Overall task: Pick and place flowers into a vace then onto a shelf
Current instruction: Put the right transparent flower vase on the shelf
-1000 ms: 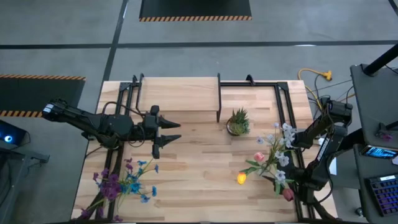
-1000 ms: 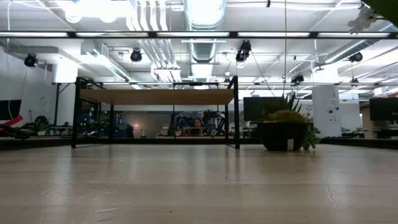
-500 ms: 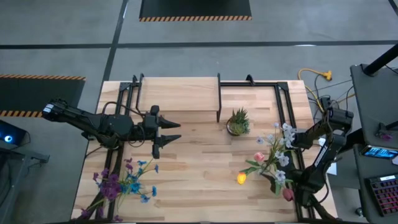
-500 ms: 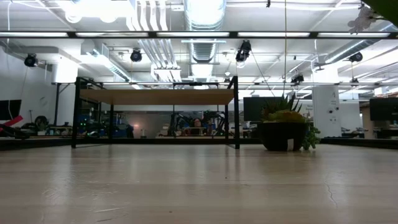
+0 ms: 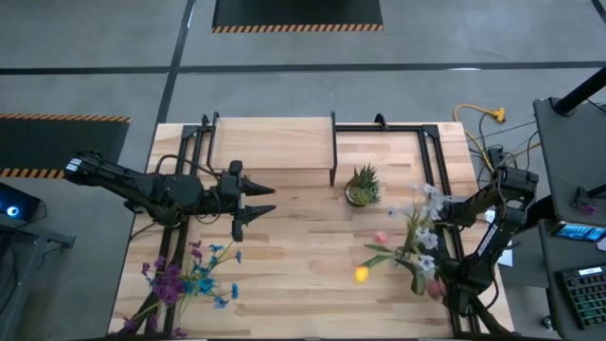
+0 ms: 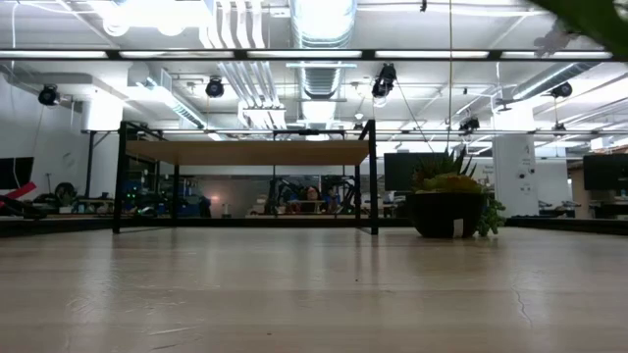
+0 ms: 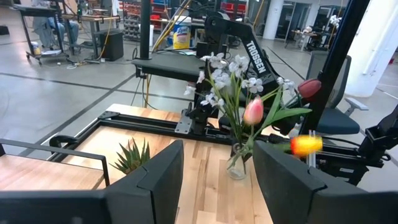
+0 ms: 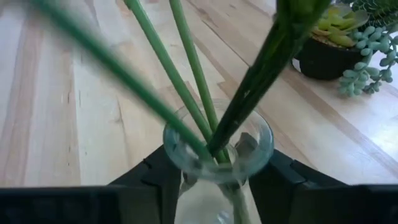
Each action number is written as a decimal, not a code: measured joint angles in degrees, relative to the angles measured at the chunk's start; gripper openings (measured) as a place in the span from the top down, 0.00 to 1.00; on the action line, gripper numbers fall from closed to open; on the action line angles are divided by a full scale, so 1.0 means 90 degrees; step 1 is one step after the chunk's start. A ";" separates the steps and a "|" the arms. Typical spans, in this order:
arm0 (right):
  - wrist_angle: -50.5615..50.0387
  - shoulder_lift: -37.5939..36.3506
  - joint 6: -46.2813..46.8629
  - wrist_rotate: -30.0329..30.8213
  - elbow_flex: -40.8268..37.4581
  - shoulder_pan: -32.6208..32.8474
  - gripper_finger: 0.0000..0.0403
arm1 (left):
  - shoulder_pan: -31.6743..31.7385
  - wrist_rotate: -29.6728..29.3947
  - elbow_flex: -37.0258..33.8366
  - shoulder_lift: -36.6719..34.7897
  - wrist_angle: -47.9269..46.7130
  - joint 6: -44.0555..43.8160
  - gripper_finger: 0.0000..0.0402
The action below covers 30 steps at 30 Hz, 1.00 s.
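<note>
A clear glass vase (image 8: 217, 149) stands near the table's right edge. It holds several flowers (image 5: 412, 242) with white, pink, yellow and red blooms, also seen in the left wrist view as flowers (image 7: 239, 93). My right gripper (image 8: 217, 183) is shut on the vase, low under the blooms in the high view as the right gripper (image 5: 426, 281). More flowers (image 5: 185, 279) lie loose on the table at the near left. My left gripper (image 5: 254, 201) hovers open and level over the table's left half, holding nothing. The shelf (image 5: 270, 142) stands at the far side. My right gripper has the vase's neck (image 8: 202, 196), just under the flared rim, pinched between its two fingers (image 8: 152, 177), one on each side. The fingers come slanting down from the table's right side. The vase stands upright with its base (image 7: 235, 175) on the table.
A small potted plant (image 5: 363, 185) sits in a dark bowl just beyond the vase, near the shelf's right legs (image 5: 331, 170). Black arm rails (image 5: 431, 166) run along both sides of the table. Bare wood lies in the middle between the two arms.
The bouquet in the vase has swung toward the table's left: the pink and yellow blooms sit farther left than half a second ago, and they show blurred. My right arm's wrist has tipped slightly downward over the vase.
</note>
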 joint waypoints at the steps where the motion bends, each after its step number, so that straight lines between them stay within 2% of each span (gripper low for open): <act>1: -0.0001 -0.0002 0.0000 0.0020 0.0000 -0.0003 0.65 | 0.0000 0.0001 0.0000 0.0000 -0.0001 0.0000 0.56; 7: -0.0003 0.0001 0.0211 0.0156 0.0000 -0.0008 0.68 | 0.0002 0.0001 0.0000 0.0000 0.0000 0.0000 0.56; 16: -0.0006 -0.0295 0.0339 0.1690 0.0000 -0.0395 0.68 | 0.0000 0.0000 0.0000 0.0000 -0.0005 0.0000 0.56; 20: 0.0184 -0.0618 -0.0172 0.2270 0.0000 -0.0845 0.68 | 0.0002 0.0000 0.0000 0.0000 -0.0029 0.0002 0.56; 25: 0.0533 -0.1062 -0.1399 0.2733 0.0201 -0.1418 0.68 | 0.0002 0.0002 0.0000 0.0000 -0.0061 0.0002 0.56; 30: 0.0782 -0.1578 -0.2510 0.2456 0.0480 -0.2007 0.68 | 0.0002 0.0002 -0.0052 0.0001 -0.0062 0.0008 0.56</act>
